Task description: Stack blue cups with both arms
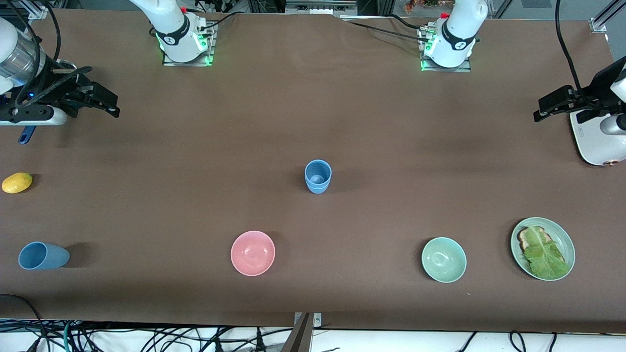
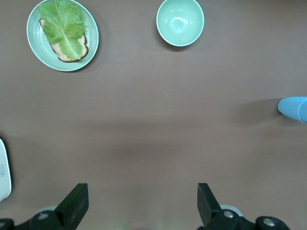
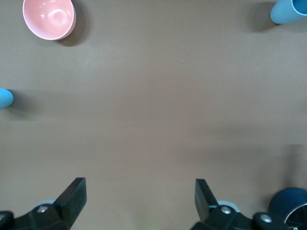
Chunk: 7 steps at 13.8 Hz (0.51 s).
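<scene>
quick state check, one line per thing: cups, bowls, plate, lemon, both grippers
stacked blue cups: upright, two nested, mid-table
single blue cup: upright
pink bowl: upright, empty
mint-green bowl: upright, empty
green plate: holds toast with lettuce
lemon: lying loose
left gripper: open, empty
right gripper: open, empty

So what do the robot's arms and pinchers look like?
Both arms are fat, white and rounded, with black bands at the joints, green lights glowing at their bases and black cables trailing off. The left gripper and right gripper are black, each with two flat, wedge-shaped fingers.
</scene>
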Each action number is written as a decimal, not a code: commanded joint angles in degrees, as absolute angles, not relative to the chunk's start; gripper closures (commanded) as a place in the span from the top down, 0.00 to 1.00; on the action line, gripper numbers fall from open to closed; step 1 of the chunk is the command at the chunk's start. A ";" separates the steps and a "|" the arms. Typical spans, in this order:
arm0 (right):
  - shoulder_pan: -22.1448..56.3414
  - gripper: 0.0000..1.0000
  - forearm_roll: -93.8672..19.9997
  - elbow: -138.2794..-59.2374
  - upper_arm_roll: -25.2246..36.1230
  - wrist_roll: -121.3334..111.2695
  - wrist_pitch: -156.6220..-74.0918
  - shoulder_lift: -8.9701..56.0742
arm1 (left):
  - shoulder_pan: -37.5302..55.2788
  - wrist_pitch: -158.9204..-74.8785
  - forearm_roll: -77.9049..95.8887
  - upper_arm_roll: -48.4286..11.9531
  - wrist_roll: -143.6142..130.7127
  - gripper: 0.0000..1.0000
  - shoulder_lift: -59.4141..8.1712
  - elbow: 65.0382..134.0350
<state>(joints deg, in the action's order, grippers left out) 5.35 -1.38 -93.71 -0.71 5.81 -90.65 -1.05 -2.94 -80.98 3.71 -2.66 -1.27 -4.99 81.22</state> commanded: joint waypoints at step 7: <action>4.48 1.00 -1.23 -91.93 -1.32 4.83 -89.65 0.09 | -3.08 -81.39 2.02 -2.99 -0.70 1.00 -5.10 81.30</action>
<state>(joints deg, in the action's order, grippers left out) 5.33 -1.38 -93.68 -0.71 5.80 -90.66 -0.64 -2.94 -80.98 3.54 -2.66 -1.27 -5.22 81.22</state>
